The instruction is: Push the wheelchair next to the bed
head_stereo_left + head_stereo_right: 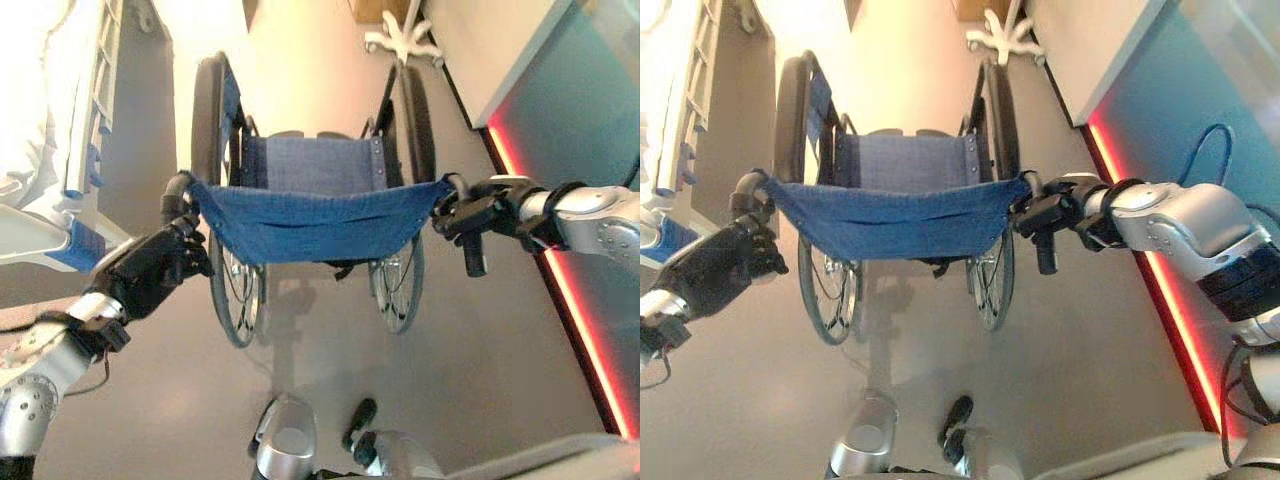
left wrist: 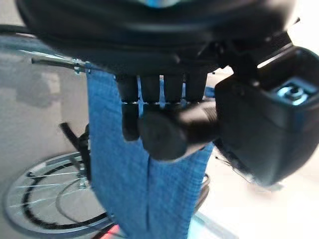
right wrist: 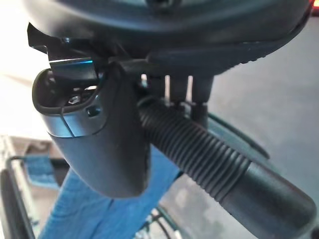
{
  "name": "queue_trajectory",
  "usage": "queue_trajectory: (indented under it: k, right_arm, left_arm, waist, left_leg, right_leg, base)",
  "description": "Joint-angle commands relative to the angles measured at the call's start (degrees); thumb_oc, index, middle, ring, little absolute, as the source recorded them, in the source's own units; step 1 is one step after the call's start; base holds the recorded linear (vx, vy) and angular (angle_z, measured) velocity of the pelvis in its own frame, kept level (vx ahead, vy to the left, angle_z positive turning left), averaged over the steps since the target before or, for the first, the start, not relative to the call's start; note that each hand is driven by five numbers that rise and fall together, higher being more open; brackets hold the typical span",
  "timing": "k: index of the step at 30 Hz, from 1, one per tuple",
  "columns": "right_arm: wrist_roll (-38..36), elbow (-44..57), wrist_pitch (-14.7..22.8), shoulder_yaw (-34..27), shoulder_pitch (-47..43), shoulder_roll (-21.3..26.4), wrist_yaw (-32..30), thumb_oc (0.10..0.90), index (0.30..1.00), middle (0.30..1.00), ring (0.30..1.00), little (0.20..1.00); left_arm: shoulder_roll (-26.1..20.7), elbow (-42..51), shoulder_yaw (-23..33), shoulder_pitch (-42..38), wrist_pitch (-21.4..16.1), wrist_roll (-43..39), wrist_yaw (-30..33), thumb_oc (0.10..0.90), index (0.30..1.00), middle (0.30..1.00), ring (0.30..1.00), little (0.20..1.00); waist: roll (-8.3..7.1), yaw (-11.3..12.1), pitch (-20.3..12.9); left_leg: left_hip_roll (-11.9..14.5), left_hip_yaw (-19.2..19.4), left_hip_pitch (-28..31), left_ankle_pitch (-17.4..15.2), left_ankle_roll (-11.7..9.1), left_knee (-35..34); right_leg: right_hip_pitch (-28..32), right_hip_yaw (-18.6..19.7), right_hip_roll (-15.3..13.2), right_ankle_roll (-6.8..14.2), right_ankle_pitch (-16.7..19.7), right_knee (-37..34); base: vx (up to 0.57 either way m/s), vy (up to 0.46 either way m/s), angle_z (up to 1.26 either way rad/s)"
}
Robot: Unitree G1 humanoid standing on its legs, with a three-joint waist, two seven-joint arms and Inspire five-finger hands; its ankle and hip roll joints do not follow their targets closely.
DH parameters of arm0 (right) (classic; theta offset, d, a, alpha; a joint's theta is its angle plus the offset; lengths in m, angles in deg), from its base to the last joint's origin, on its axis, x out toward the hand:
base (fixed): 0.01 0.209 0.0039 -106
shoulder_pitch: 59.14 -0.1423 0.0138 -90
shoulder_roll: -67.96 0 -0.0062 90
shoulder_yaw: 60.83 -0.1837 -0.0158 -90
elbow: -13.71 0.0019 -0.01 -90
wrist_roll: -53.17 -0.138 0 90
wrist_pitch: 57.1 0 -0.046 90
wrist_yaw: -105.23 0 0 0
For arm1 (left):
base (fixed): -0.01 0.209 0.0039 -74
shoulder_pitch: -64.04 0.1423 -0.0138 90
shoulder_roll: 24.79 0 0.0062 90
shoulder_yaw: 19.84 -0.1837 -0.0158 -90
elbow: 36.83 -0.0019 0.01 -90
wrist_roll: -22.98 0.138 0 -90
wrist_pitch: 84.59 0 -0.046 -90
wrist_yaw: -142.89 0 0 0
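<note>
Left hand: the left hand [image 1: 150, 270] has its fingers curled round the left push handle [image 1: 177, 190], thumb closing from the other side.
Right hand: the right hand [image 1: 470, 215] is wrapped round the ribbed right push handle [image 3: 199, 149], whose free end sticks out toward the robot.
Wheelchair: the wheelchair [image 1: 310, 190] stands directly ahead on the floor [image 1: 480, 350], back toward the robot, blue sling backrest [image 1: 310, 222] slack between the handles.
Bed: the bed [image 1: 60, 150] runs along the far left, just beside the left big wheel [image 1: 208, 120].
Handling: likely heavy but free-rolling; frame stiff, fabric soft and useless to push on. Take hold at both handles, evenly, or it will probably veer.
Elsewhere: a white wheeled stand base [image 1: 402, 40] sits far ahead, beyond the wheelchair.
</note>
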Motion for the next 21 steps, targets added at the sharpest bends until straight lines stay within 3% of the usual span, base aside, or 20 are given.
queue_trajectory:
  k: [1,2,3,6,7,8,9,10,12,15,17,18,19,20,21]
  right_arm:
    - [4.14,11.18,10.79,-2.72,-5.15,-1.41,5.61,0.400,0.300,0.300,0.300,0.300]
    - [5.44,11.87,10.50,-3.19,-4.18,-2.46,5.40,0.400,0.300,0.300,0.300,0.300]
    - [7.01,12.00,9.73,-3.40,-3.76,-4.29,5.35,0.400,0.300,0.300,0.300,0.300]
    - [9.09,10.86,8.13,-3.63,-3.73,-7.81,4.18,0.400,0.300,0.300,0.300,0.300]
    - [9.18,10.71,8.01,-3.64,-3.74,-8.10,3.99,0.400,0.300,0.300,0.300,0.300]
    - [9.59,10.05,7.33,-3.96,-3.57,-9.44,3.08,0.400,0.300,0.300,0.300,0.300]
    - [10.12,9.52,6.76,-4.28,-2.99,-10.46,2.25,0.400,0.300,0.300,0.300,0.300]
    - [10.15,9.53,6.72,-4.33,-2.83,-10.46,2.15,0.400,0.300,0.300,0.300,0.300]
    - [11.23,9.06,7.48,-5.35,-0.27,-9.98,2.17,0.400,0.300,0.300,0.300,0.300]
    - [13.44,8.29,8.74,-7.03,2.72,-10.53,3.57,0.400,0.300,0.300,0.300,0.300]
    - [15.39,6.13,10.13,-7.84,3.76,-12.10,5.64,0.400,0.300,0.300,0.300,0.300]
    - [15.67,5.90,10.27,-7.90,3.77,-12.20,5.90,0.400,0.300,0.300,0.300,0.300]
    - [16.16,5.45,10.82,-8.20,4.10,-12.12,6.51,0.400,0.300,0.300,0.300,0.300]
    - [16.73,5.03,11.59,-8.74,4.69,-11.98,7.36,0.400,0.300,0.300,0.300,0.300]
    - [16.25,4.56,12.34,-9.25,5.06,-11.37,7.74,0.400,0.300,0.300,0.300,0.300]
  left_arm:
    - [-4.33,2.82,1.93,4.33,-3.72,0.57,0.81,0.400,0.300,0.300,0.300,0.300]
    - [-4.21,2.80,1.94,4.31,-3.80,0.53,1.44,0.400,0.300,0.300,0.300,0.300]
    - [-4.25,2.37,2.11,4.19,-3.93,0.13,1.88,0.400,0.300,0.300,0.300,0.300]
    - [-4.27,1.44,1.21,3.21,-4.19,0.15,1.35,0.400,0.300,0.300,0.300,0.300]
    - [-4.26,1.33,1.08,3.09,-4.20,0.30,1.17,0.400,0.300,0.300,0.300,0.300]
    - [-3.95,1.37,0.35,2.64,-4.10,1.35,0.61,0.400,0.300,0.300,0.300,0.300]
    - [-3.38,1.60,-0.85,2.22,-4.38,2.73,0.10,0.400,0.300,0.300,0.300,0.300]
    - [-3.33,1.58,-1.07,2.10,-4.41,2.93,0.03,0.400,0.300,0.300,0.300,0.300]
    - [-3.12,1.84,-2.44,1.01,-5.00,3.92,-0.46,0.400,0.300,0.300,0.300,0.300]
    - [-3.95,0.93,-1.66,0.30,-4.46,3.78,-1.42,0.400,0.300,0.300,0.300,0.300]
    - [-5.09,-0.90,-0.38,-0.72,-3.08,2.53,-1.12,0.400,0.300,0.300,0.300,0.300]
    - [-5.24,-1.14,-0.31,-0.91,-2.92,2.48,-1.09,0.400,0.300,0.300,0.300,0.300]
    - [-5.61,-1.72,-0.08,-1.29,-2.54,2.35,-0.99,0.400,0.300,0.300,0.300,0.300]
    - [-5.85,-2.28,-0.11,-1.85,-2.28,2.57,-1.12,0.400,0.300,0.300,0.300,0.300]
    - [-6.31,-3.01,-0.50,-3.29,-1.39,2.60,-1.24,0.400,0.300,0.300,0.300,0.300]
  waist:
    - [-4.03,1.34,-8.38]
    - [-3.61,2.16,-7.98]
    - [-3.00,3.11,-8.07]
    - [-1.41,4.82,-8.72]
    - [-1.38,5.10,-8.65]
    - [-0.44,5.93,-8.99]
    - [-0.34,6.20,-9.05]
    - [-0.43,6.35,-8.97]
    - [0.58,5.87,-9.92]
    - [0.25,6.29,-11.12]
    - [-1.43,6.94,-12.22]
    - [-1.59,7.01,-12.31]
    - [-2.07,6.89,-12.58]
    - [-2.19,7.01,-13.02]
    - [-3.17,6.54,-13.57]
  left_leg:
    - [-5.76,4.88,-1.85,8.84,5.29,2.91]
    - [-7.11,5.58,-1.98,8.01,5.60,-1.68]
    - [-6.87,7.14,-0.70,8.54,5.69,-10.49]
    - [-5.28,10.73,-0.56,12.84,4.26,-27.77]
    - [-5.40,11.00,-0.43,13.36,4.13,-29.17]
    - [-4.93,14.33,-2.00,15.88,3.44,-36.76]
    - [-5.40,17.57,-3.06,16.77,2.94,-40.27]
    - [-5.58,17.87,-2.77,17.12,2.93,-40.88]
    - [-5.60,26.04,-4.58,20.89,2.66,-46.59]
    - [-8.40,24.83,-2.56,17.67,5.36,-48.50]
    - [-10.93,23.12,-1.27,13.23,9.12,-45.52]
    - [-11.00,23.26,-1.28,12.78,9.48,-45.21]
    - [-11.26,23.67,-0.76,11.53,10.76,-44.63]
    - [-10.64,24.48,-0.36,11.98,11.64,-44.70]
    - [-11.26,23.60,0.98,11.20,12.16,-44.78]
  right_leg:
    - [-0.06,1.57,0.42,4.15,5.98,-1.66]
    - [0.81,1.37,1.21,4.50,5.73,-1.74]
    - [2.12,0.49,2.10,4.66,4.79,-1.80]
    - [4.99,-2.09,4.86,3.81,1.98,-2.02]
    - [5.34,-2.14,4.99,3.75,1.70,-2.03]
    - [7.57,-3.03,6.95,3.34,0.10,-2.19]
    - [10.53,-3.18,8.12,3.29,-2.14,-2.46]
    - [10.81,-3.16,8.02,3.28,-2.32,-2.48]
    - [14.20,-4.95,10.73,2.45,-4.80,-2.00]
    - [14.23,-4.49,10.80,2.86,-7.08,2.39]
    - [14.39,-4.17,9.20,6.02,-2.69,9.03]
    - [14.30,-4.10,9.03,6.43,-2.24,9.58]
    - [13.78,-3.85,8.56,8.30,0.75,13.57]
    - [12.72,-4.09,8.78,10.06,5.20,17.67]
    - [10.80,-2.73,9.10,14.70,12.58,22.89]
  base:
    - [0.34,-0.160,0.30]
    - [0.43,-0.138,0.42]
    - [0.41,-0.086,0.25]
    - [0.32,-0.048,-0.29]
    - [0.44,-0.076,-0.21]
    - [0.54,-0.095,-0.14]
    - [0.52,-0.091,-0.03]
    - [0.50,-0.075,0.08]
    - [0.54,-0.050,0.49]
    - [0.53,0.033,0.51]
    - [0.52,0.062,-0.36]
    - [0.40,0.076,-0.06]
    - [0.30,0.063,0.12]
    - [0.51,0.097,0.19]
    - [0.41,0.062,0.24]
